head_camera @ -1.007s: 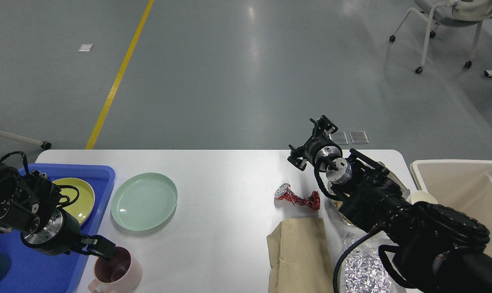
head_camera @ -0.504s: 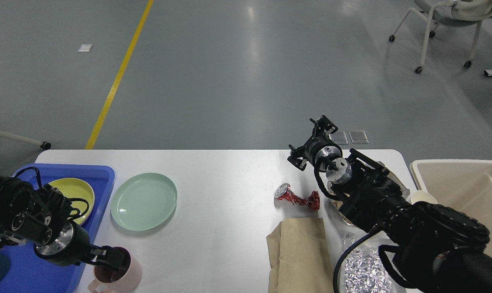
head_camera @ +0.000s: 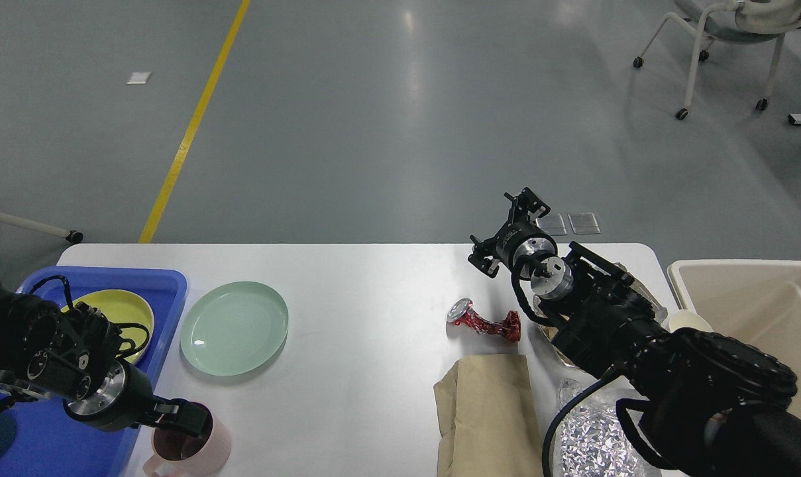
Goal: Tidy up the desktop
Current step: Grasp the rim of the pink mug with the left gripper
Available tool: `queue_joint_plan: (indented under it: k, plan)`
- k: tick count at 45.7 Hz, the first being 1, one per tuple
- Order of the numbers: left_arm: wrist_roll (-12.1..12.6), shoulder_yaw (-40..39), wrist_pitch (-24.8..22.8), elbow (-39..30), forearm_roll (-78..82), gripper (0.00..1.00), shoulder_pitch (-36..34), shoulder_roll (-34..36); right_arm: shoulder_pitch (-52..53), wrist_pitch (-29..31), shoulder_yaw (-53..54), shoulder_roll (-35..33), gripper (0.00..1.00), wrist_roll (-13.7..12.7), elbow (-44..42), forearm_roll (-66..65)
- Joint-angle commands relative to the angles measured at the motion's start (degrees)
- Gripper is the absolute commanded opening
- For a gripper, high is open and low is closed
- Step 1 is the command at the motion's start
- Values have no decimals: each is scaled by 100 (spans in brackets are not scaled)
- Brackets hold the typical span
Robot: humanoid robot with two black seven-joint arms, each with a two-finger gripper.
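The desktop (head_camera: 367,278) holds a blue tray (head_camera: 168,281), green plate (head_camera: 234,328), pink mug (head_camera: 205,457), crushed red can (head_camera: 485,322), paper bag (head_camera: 489,411).

The left arm is bent low at the near left, its gripper (head_camera: 189,419) pointed down, fingers not told apart. The right arm is stretched forward, its gripper (head_camera: 506,228) raised with fingers spread.

A chair (head_camera: 731,40) stands at the upper right of the frame; a yellow floor line (head_camera: 191,126) runs down the upper left.

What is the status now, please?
Left tool at pale pink ceramic mug, grip unclear. Right tool open, empty. White rectangular desktop still cluttered: mint round plate, crushed red can.
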Motion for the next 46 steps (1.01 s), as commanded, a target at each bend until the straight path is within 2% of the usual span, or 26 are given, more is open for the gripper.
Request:
queue_joint_plan:
  k: [1, 6, 11, 23, 27, 46]
  plan:
    - [8, 16, -46, 1, 3, 50, 23, -2, 0, 0, 0, 0, 100, 0, -1, 0]
    - [8, 16, -90, -8, 12, 40, 49, -2, 0, 0, 0, 0, 100, 0, -1, 0]
    - [8, 25, -116, -8, 12, 22, 58, -2, 0, 0, 0, 0, 100, 0, -1, 0]
    - [-1, 43, -143, -8, 12, 12, 58, -2, 0, 0, 0, 0, 100, 0, -1, 0]
    - [-1, 43, -134, -16, 12, 0, 49, 6, 0, 0, 0, 0, 100, 0, -1, 0]
    - [-53, 60, -160, -166, -6, 0, -231, 68, 0, 0, 0, 0, 100, 0, -1, 0]
